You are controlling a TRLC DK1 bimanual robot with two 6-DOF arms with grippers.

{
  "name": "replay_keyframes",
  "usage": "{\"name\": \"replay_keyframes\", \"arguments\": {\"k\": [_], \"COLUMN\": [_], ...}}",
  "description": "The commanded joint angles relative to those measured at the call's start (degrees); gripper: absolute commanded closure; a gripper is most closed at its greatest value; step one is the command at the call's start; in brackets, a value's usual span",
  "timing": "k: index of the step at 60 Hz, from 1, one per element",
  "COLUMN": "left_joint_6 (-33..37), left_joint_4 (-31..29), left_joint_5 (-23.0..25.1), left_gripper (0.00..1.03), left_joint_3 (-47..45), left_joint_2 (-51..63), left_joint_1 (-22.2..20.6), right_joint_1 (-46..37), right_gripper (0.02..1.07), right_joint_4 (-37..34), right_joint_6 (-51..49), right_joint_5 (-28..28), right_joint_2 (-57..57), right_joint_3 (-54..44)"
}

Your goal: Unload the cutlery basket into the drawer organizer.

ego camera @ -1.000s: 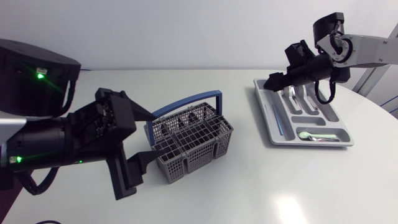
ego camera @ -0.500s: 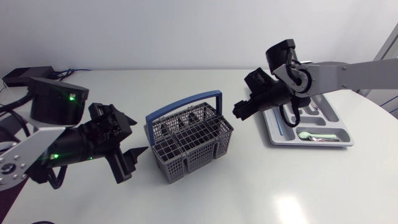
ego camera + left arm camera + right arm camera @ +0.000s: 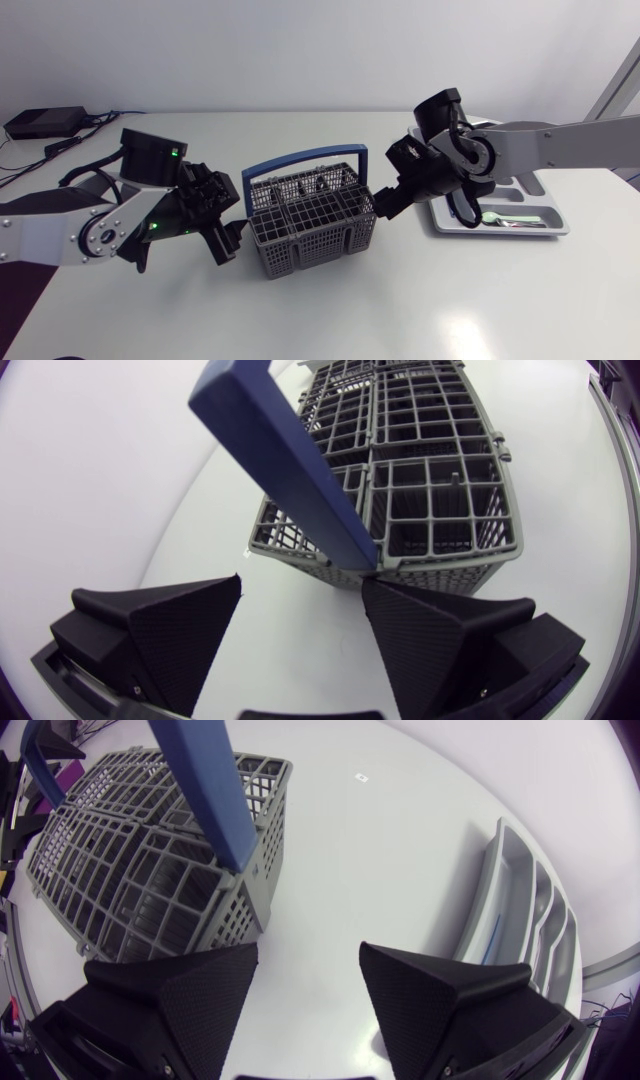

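The basket stands upright in the middle of the table, its blue handle arched over it. Our left gripper is moving just beside one end and our right gripper just beside the other. Both have their fingers spread wide and hold nothing. The organizer lies near our right arm and partly behind it, with a green spoon in one slot.

We judge the basket to be a light, stiff plastic lattice that would skid on the smooth top if nudged, so one of us should steady it by the end wall or handle. Dark shapes show in its far compartments, but we cannot tell what they are. Any cutlery there would be thin, hard and slick, best pinched across a stem above the rim.
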Motion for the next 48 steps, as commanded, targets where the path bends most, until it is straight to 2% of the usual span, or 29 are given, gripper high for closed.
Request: {"name": "replay_keyframes", "arguments": {"k": [1,34,48], "left_joint_6": [1.2,2.5,2.4], "left_joint_4": [1.1,5.0,5.0], "left_joint_5": [1.0,0.5,-0.1], "left_gripper": [0.06,0.06,0.06], "left_joint_3": [2.5,15.4,18.4], "left_joint_2": [3.9,17.0,19.6], "left_joint_1": [-0.1,3.9,4.4], "right_joint_1": [2.2,3.6,4.6], "right_gripper": [0.32,0.32,0.32], "right_joint_4": [-0.8,-2.2,-2.5], "right_joint_6": [1.4,3.7,4.4], "right_joint_5": [-1.4,4.6,5.5], "right_joint_2": [-1.3,6.1,4.1], "right_joint_3": [-0.8,8.6,6.3]}}
